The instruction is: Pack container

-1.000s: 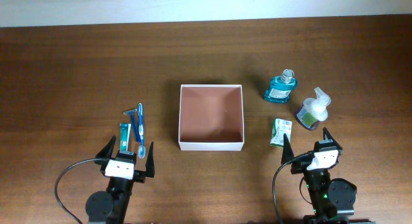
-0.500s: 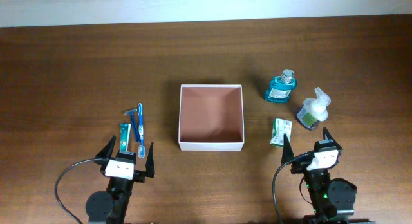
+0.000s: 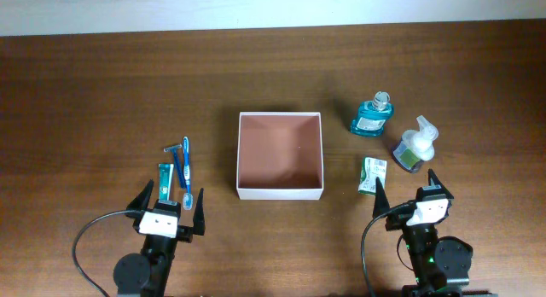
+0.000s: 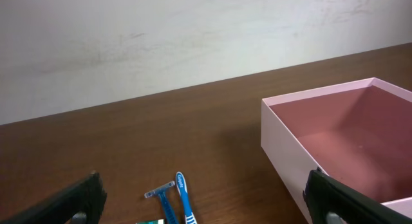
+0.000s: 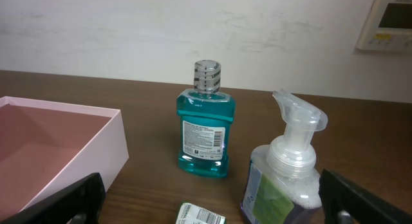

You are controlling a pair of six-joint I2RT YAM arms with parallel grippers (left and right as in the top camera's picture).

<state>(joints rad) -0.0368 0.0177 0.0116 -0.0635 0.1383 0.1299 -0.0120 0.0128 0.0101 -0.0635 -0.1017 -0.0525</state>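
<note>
Overhead. Container (image 3: 280,193) sits mid-table (image 3: 102,92), open side up, nothing inside. To its left, well apart: a blue toothbrush (image 3: 185,171), a razor (image 3: 177,149) touching or just beside it, and a green tube (image 3: 165,179) alongside. To its right: a mouthwash bottle (image 3: 373,114) standing upright, a pump bottle (image 3: 414,147) near it, and a small packet (image 3: 372,174) just beside the container's right front corner. Left gripper (image 3: 175,189) is at the near edge, jaws spread wide and holding nothing, with the toothbrush head between or just past the tips. Right gripper (image 3: 403,179) is also at the near edge, jaws released and bare, the packet by its left tip.

Left wrist. Both fingers (image 4: 71,201) show at the bottom corners, far apart, nothing held between them. Container fills the right side, its near corner ahead of the right finger. Razor and toothbrush lie ahead near the lower centre; a sliver of the tube shows at the bottom edge.

Right wrist. Fingers (image 5: 360,198) are at the bottom corners, wide apart. Mouthwash bottle is ahead at centre, the pump bottle nearer on the right, the packet's edge at the bottom. Container's corner is at left. A wall panel (image 5: 391,21) is at top right.
</note>
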